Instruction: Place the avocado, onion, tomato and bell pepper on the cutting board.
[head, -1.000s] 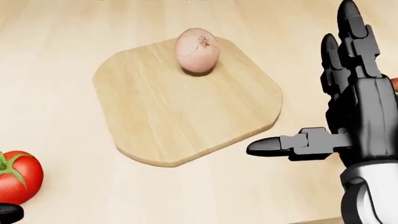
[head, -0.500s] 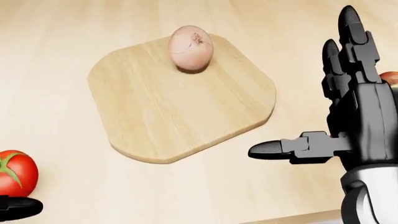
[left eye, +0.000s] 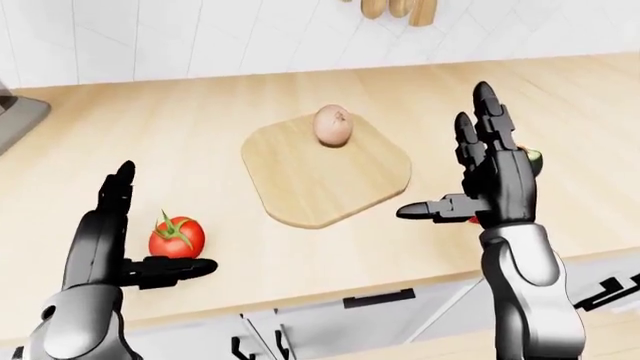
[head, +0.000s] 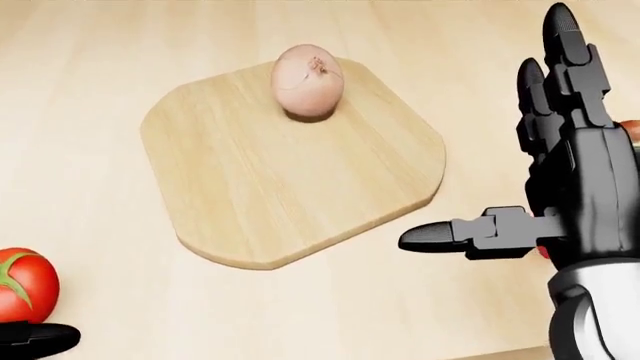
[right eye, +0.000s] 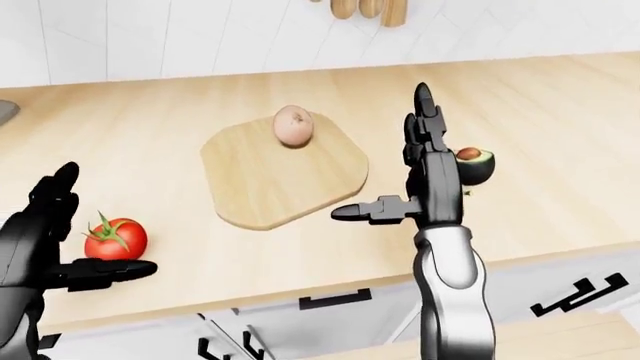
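Little had changed since 1 s earlier: in the head view the cutting board and onion had slid slightly left and the tomato further into the bottom left corner, which looked like a small camera shift, not motion of the things. The onion sat on the board near its top edge, so 1 of 4 items seemed done. The tomato rested on the worktop left of the board, just beside the left hand, whose fingers were spread wide and held nothing, thumb lying under the fruit as if framing a grasp. The right hand stood upright with its fingers equally splayed and empty, thumb pointing at the board. Behind it lay the avocado, a cut half, on the worktop right of the board. A red patch by that hand might have been the bell pepper; I could not tell.
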